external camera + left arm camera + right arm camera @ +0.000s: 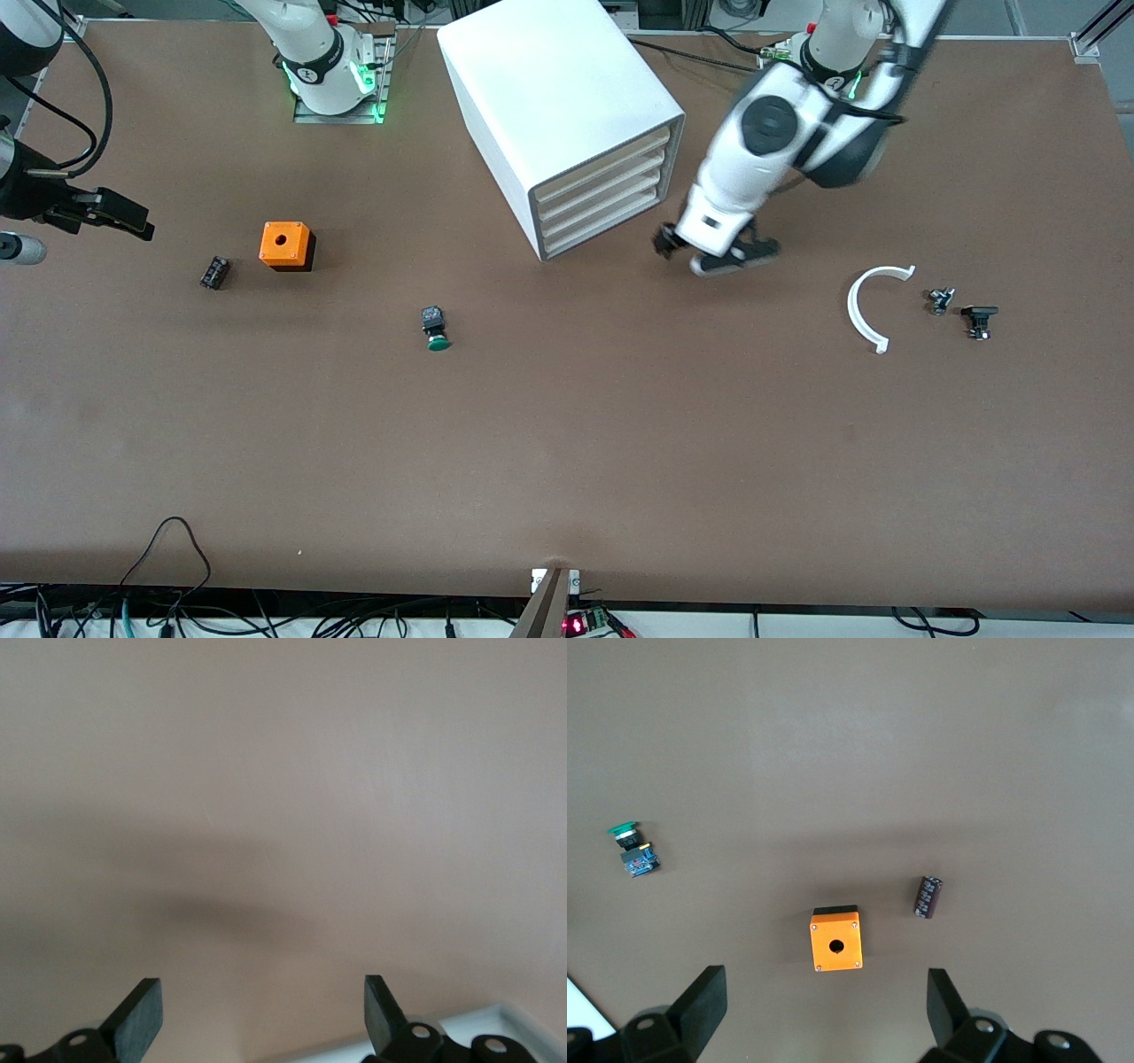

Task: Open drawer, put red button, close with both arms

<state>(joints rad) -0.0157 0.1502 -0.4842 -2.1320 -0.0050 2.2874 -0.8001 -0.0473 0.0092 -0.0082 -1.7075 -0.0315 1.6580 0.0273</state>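
The white cabinet stands at the table's back middle. Its four drawers are all shut, cream fronts flush. The red button shows in no view. My left gripper is open and empty, well up over the table just in front of the drawer fronts, toward the left arm's end. In the left wrist view the left gripper is over bare table. My right gripper is open and empty, up over the right arm's end of the table. In the right wrist view the right gripper is above the orange box.
The orange box, a small black cylinder and a green-capped button lie toward the right arm's end. A white curved piece and two small black parts lie toward the left arm's end.
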